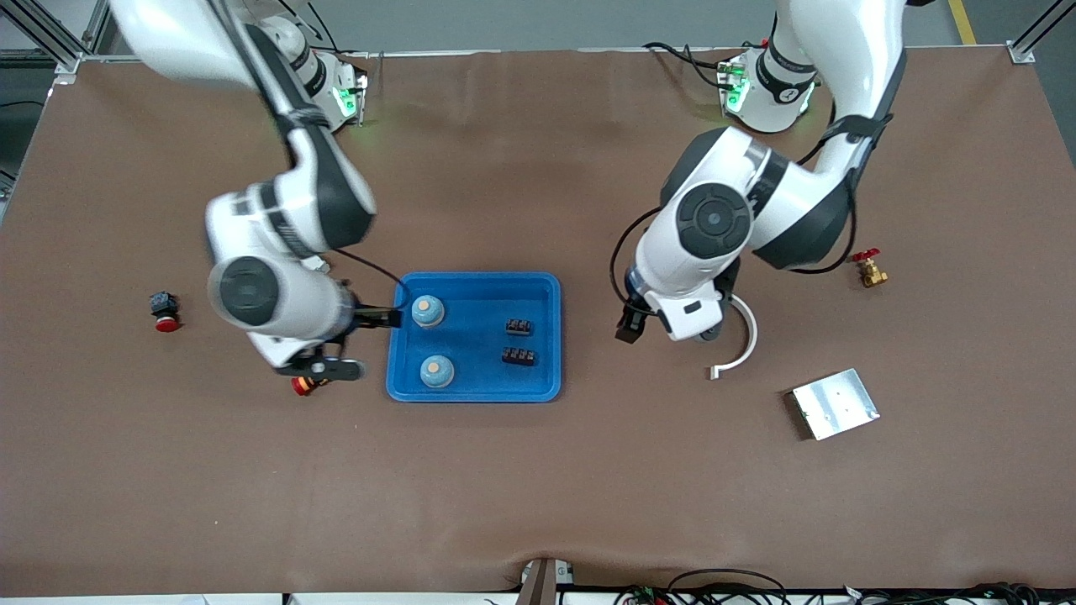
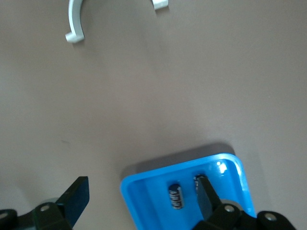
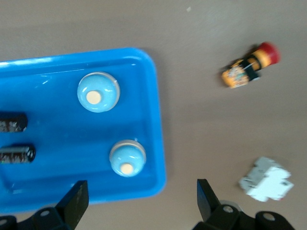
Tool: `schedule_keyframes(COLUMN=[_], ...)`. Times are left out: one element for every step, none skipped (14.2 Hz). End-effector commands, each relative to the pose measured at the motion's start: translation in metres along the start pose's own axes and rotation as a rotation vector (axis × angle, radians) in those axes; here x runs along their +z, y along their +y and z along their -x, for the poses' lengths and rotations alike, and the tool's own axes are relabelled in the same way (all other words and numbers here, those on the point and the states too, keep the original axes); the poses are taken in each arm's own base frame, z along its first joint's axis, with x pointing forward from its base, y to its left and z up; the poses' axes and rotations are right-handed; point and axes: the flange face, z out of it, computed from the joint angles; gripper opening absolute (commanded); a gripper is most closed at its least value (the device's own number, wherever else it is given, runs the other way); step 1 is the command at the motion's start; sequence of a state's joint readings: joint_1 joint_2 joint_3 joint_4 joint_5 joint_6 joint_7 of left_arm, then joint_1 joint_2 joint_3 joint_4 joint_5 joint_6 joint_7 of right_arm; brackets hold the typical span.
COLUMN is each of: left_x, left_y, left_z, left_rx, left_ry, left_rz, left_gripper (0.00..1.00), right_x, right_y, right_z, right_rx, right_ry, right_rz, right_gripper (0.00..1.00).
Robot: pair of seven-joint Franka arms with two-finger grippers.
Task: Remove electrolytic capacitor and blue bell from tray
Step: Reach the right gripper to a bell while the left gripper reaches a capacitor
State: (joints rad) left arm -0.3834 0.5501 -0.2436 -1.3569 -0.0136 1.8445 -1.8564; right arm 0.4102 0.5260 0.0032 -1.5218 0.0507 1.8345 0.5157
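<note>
Two round light-blue bells point(image 1: 428, 311) point(image 1: 437, 370) with orange buttons stand upright in the blue tray point(image 1: 546, 336), at the right arm's end. Two dark cylindrical capacitors point(image 1: 519, 326) point(image 1: 519, 356) lie on their sides beside them.

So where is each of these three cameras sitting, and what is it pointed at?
Front view: high across the table, facing both arms' bases; it shows the blue tray, the left gripper and the right gripper, both arms cut off at the top.
Left wrist view: on the left arm's wrist, looking down at a tray corner with two capacitors; its own open fingers show.
Right wrist view: on the right wrist, over two bells; its open fingers show.
All three share the tray.
</note>
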Motion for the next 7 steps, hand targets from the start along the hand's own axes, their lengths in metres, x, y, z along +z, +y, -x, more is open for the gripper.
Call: schedule_keyframes(left_x=[0.008, 0.015, 0.024, 0.032, 0.035, 0.043, 0.049], left_y=[0.011, 0.014, 0.020, 0.027, 0.033, 0.039, 0.041], left_z=[0.011, 0.018, 0.022, 0.027, 0.032, 0.037, 0.044], left_rx=[-0.060, -0.075, -0.108, -0.132, -0.155, -0.177, -0.197], left_ry=[0.002, -0.002, -0.008, -0.014, -0.020, -0.024, -0.027], left_rz=[0.044, 0.051, 0.061, 0.069, 0.078, 0.086, 0.101], left_gripper=[1.00, 1.00, 1.00, 1.00, 1.00, 1.00, 1.00], right_x=[0.030, 0.046, 0.068, 0.085, 0.092, 0.094, 0.098], right_y=[-0.009, -0.010, -0.010, -0.003, -0.003, -0.009, -0.015], right_z=[0.004, 0.006, 0.013, 0.014, 0.016, 0.018, 0.023], right_rx=[0.082, 0.114, 0.115, 0.132, 0.164, 0.203, 0.237], right_ry=[0.013, 0.021, 0.023, 0.030, 0.025, 0.020, 0.014], right_rz=[-0.014, -0.035, -0.051, -0.077, -0.091, -0.091, -0.086], right_gripper=[1.00, 1.00, 1.00, 1.00, 1.00, 1.00, 1.00])
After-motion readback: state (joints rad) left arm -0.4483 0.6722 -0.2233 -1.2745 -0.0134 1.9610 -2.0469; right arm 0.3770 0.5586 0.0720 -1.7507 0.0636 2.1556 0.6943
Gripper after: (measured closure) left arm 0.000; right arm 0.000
